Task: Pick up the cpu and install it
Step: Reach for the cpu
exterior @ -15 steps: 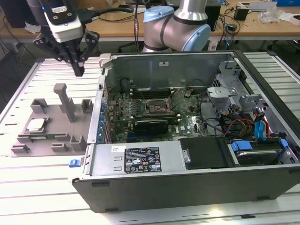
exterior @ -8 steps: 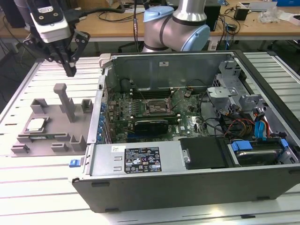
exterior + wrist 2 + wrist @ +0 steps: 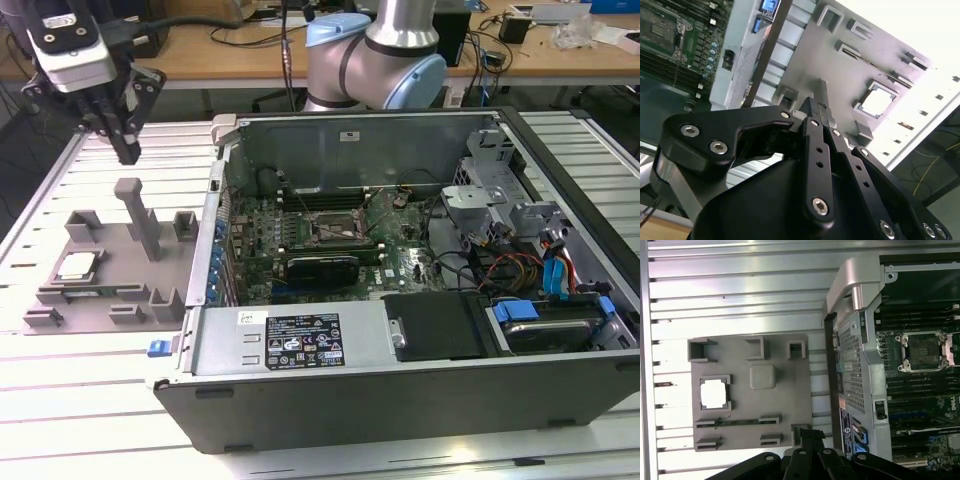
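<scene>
**Overhead, closed fingers hang above the tray; cpu lies in its pocket**

Exterior view: the cpu (image 3: 78,266) is a small flat square with a pale silvery top and a thin darker rim. It lies level in a raised square pocket of the grey tray (image 3: 110,300). The tray rests on the slatted metal worktop (image 3: 80,400), to the exterior view's left of the open computer case (image 3: 400,400). The gripper (image 3: 127,152) hangs above the tray's far side, well apart from the cpu. Its fingers are pressed together with nothing between them. Inside the case, the motherboard socket (image 3: 335,232) shows a dark square within its metal frame.

Second wrist view: this looks along the black fingers (image 3: 812,135) and shows them meeting at the tips, which the exterior view gives only from the side. Beyond them the cpu (image 3: 876,101) glares almost white.

First wrist view: looking straight down, this lays out the tray (image 3: 785,400) whole. The cpu (image 3: 713,393) is a bright square held by the pocket's corner walls. The socket (image 3: 922,351) lies well apart from it, with the case wall between them. The fingertips (image 3: 807,435) show near a tray corner.
</scene>
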Motion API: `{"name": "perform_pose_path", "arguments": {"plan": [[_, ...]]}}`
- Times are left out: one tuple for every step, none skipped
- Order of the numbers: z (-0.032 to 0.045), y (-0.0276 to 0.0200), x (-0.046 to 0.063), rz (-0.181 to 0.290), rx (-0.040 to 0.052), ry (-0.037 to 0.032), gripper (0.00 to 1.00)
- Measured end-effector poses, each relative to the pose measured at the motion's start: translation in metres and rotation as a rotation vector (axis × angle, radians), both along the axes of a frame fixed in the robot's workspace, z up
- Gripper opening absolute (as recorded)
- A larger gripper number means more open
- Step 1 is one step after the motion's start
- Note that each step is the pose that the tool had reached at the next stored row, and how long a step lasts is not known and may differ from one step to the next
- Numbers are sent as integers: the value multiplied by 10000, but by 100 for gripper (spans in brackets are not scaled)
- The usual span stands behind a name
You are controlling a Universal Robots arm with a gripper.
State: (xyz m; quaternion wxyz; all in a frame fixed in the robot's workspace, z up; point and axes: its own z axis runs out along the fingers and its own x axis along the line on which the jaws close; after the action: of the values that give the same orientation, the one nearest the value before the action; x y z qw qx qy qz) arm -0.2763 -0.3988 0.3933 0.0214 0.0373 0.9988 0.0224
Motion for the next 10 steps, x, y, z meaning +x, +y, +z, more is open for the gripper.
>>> {"name": "perform_pose_path", "arguments": {"plan": [[0, 0, -51, 1, 0, -9, 11], [0, 0, -91, 2, 0, -15, 11], [0, 0, -117, 2, 0, -20, 11], [0, 0, -147, 2, 0, -24, 11], [0, 0, -174, 2, 0, -29, 11], [0, 0, -201, 1, -1, -33, 11], [0, 0, -253, 0, 0, -43, 11], [0, 0, -302, 1, 0, -52, 11], [-1, 0, -328, 1, 1, -59, 11], [0, 0, -355, 2, -1, -63, 11]]}}
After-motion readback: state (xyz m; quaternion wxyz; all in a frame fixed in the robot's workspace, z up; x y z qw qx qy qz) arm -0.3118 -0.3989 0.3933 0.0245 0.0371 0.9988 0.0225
